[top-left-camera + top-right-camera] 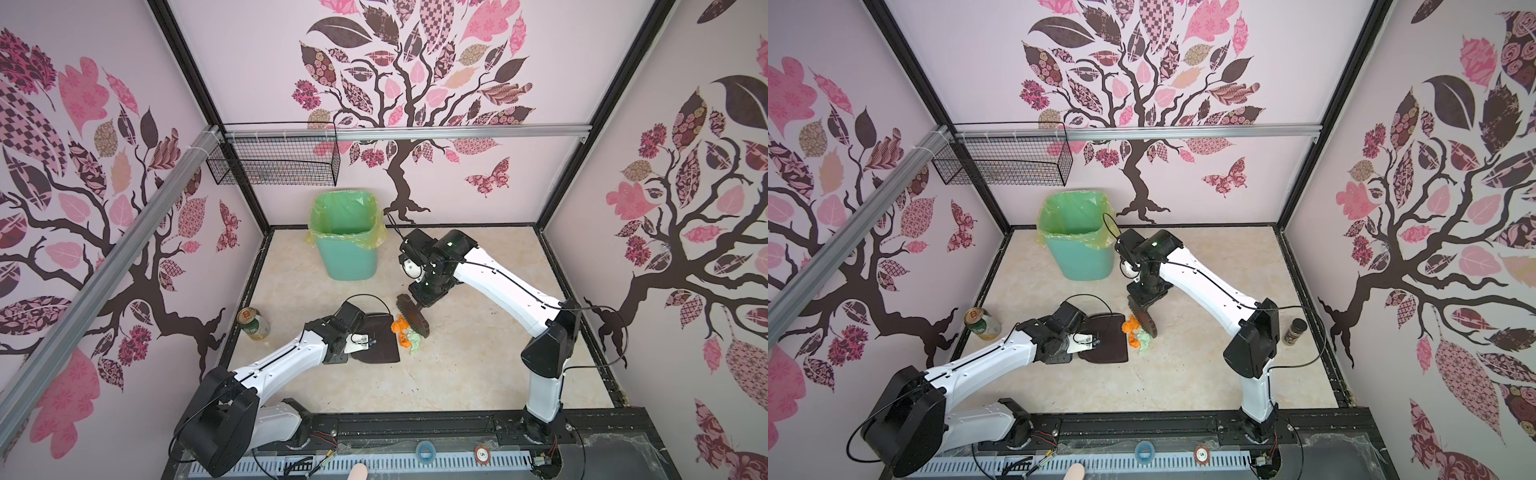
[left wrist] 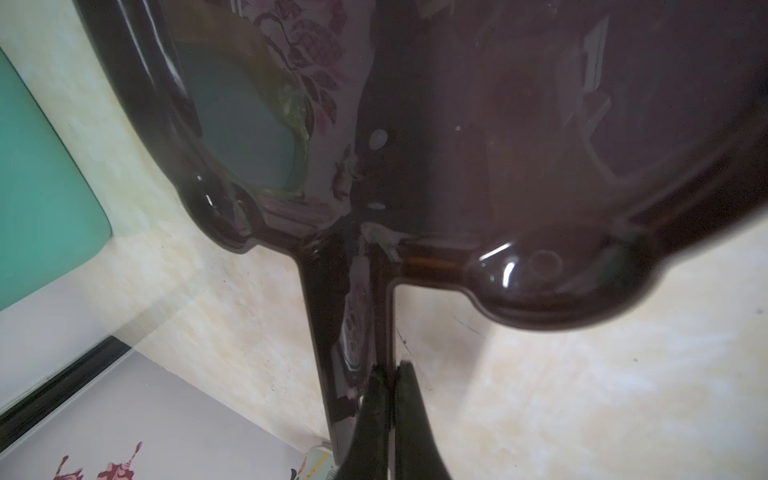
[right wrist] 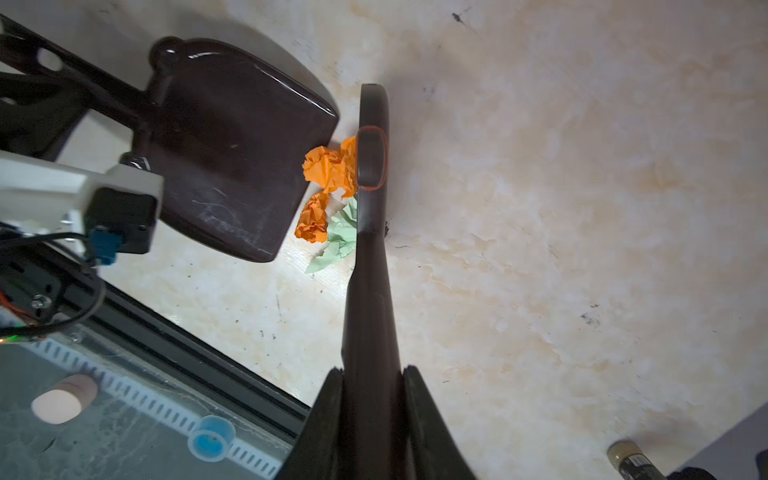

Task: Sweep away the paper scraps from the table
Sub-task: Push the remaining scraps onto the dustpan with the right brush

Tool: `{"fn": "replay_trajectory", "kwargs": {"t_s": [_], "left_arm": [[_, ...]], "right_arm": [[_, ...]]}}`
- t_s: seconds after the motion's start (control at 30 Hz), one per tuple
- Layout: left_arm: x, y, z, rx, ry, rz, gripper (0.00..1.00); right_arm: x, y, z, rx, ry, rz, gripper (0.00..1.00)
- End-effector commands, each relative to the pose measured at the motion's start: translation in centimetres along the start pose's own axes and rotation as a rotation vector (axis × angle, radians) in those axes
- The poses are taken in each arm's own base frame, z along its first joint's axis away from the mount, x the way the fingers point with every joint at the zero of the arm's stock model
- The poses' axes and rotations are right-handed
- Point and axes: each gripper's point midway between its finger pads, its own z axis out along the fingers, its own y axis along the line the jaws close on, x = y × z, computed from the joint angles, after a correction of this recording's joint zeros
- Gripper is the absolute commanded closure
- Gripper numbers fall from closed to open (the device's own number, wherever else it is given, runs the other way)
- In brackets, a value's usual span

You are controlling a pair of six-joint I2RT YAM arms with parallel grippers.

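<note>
Several paper scraps (image 1: 409, 334) sat bunched near the bench (image 1: 478, 374) centre, between brush (image 1: 411, 316) and dustpan (image 1: 380, 341) lip, none visibly in the pan yet. Left tool (image 2: 390, 372) clamped the dustpan handle, right tool (image 3: 372, 374) clamped the brush. Bin (image 1: 347, 237) dump judged undone.

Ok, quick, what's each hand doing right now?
Left hand: closed on the dustpan handle.
Right hand: closed on the brush handle.
</note>
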Motion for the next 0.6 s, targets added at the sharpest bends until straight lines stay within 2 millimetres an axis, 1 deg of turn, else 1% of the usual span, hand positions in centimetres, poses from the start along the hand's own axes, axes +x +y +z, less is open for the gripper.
{"fn": "replay_trajectory", "kwargs": {"t_s": [0.0, 0.07, 0.17, 0.23, 0.3, 0.37, 0.43, 0.5, 0.57], "left_arm": [[-0.8, 0.4, -0.2, 0.008, -0.021, -0.033, 1.0], [-0.9, 0.3, -0.1, 0.013, -0.021, -0.03, 1.0], [-0.9, 0.1, -0.1, 0.017, -0.022, -0.025, 1.0], [-0.8, 0.0, 0.0, 0.02, -0.022, -0.024, 1.0], [-0.8, -0.2, 0.0, 0.024, -0.021, -0.021, 1.0], [-0.7, -0.4, 0.1, 0.026, -0.018, -0.014, 1.0], [-0.5, -0.7, 0.2, 0.025, -0.02, -0.004, 1.0], [-0.4, -1.0, 0.2, 0.027, -0.026, 0.011, 1.0], [-0.3, -1.3, 0.1, 0.027, -0.034, 0.027, 1.0]], "right_arm": [[-0.4, 2.4, -0.3, -0.117, 0.008, 0.034, 1.0], [-0.9, 2.5, -1.2, -0.122, -0.028, 0.047, 1.0], [-1.6, 2.2, -2.8, -0.121, -0.085, 0.065, 1.0], [-2.0, 1.1, -4.2, -0.097, -0.132, 0.097, 1.0], [-1.8, -1.0, -5.8, -0.047, -0.167, 0.145, 1.0], [-0.7, -3.6, -7.1, 0.022, -0.177, 0.197, 1.0], [0.9, -5.4, -7.8, 0.066, -0.165, 0.243, 1.0], [2.9, -5.9, -7.4, 0.081, -0.127, 0.28, 1.0], [4.6, -5.2, -6.5, 0.04, -0.079, 0.314, 1.0]]}}
